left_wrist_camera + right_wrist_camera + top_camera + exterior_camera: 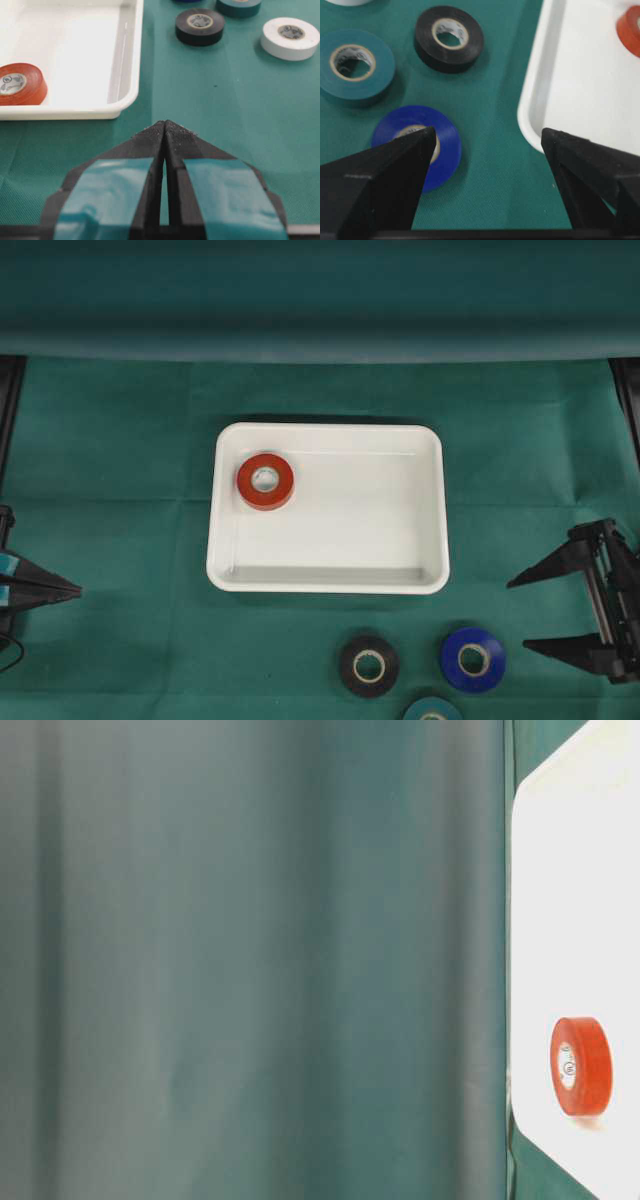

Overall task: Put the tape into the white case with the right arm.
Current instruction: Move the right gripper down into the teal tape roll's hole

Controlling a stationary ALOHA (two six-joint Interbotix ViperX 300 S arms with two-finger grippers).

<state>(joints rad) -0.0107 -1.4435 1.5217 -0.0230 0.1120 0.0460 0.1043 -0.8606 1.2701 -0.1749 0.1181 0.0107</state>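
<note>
The white case [328,585] lies mid-table with a red tape roll [265,481] flat in its far-left corner. On the green cloth in front of it lie a black tape roll [368,665], a blue one [473,659] and a teal one [433,710]. My right gripper [518,615] stands open at the right, just right of the blue roll, with nothing between its fingers. In the right wrist view the gripper [488,132] has the blue roll [447,145] by its left finger and the case rim [530,110] by its right. My left gripper [165,122] is shut and empty, far left.
A white tape roll [290,38] lies right of the teal one [239,6] in the left wrist view. A rolled green backdrop [320,300] spans the far edge. Dark frame posts [628,390] stand at both back corners.
</note>
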